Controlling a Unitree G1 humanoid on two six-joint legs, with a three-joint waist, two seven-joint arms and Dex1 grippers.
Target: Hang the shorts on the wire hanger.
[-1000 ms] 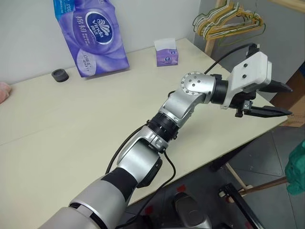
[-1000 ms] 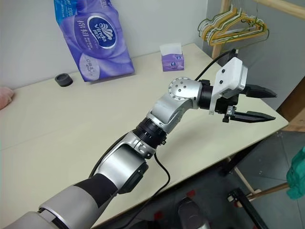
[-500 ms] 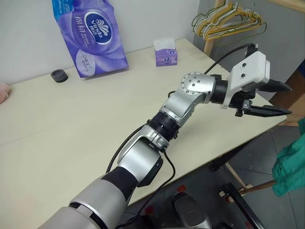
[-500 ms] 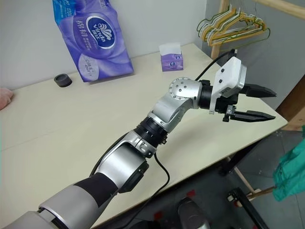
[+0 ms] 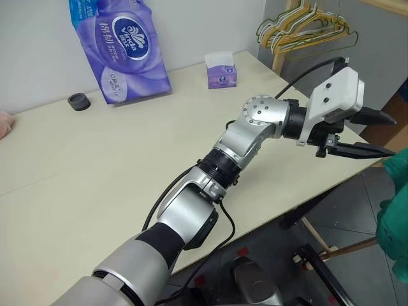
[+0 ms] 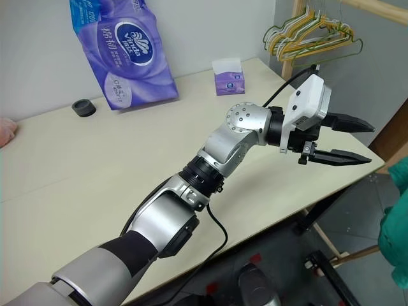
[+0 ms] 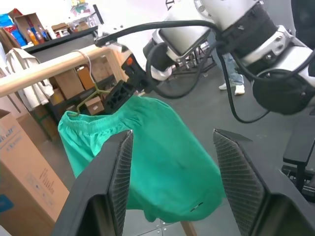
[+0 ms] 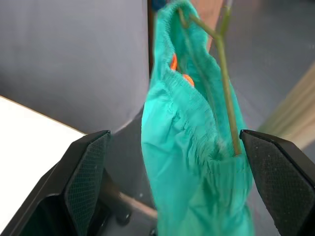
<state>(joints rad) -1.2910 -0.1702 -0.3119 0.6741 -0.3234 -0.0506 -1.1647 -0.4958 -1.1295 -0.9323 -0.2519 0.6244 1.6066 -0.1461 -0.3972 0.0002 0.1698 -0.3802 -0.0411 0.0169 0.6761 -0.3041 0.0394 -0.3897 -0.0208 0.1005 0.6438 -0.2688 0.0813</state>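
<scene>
The teal-green fabric shorts hang mid-frame in the left wrist view, threaded on the thin wire hanger, so the hanging looks done; the right pincer is released, the left pincer spread empty, and next comes withdrawal.

The teal-green shorts hang by their gathered waistband on the wire hanger, off the table's edge.
</scene>
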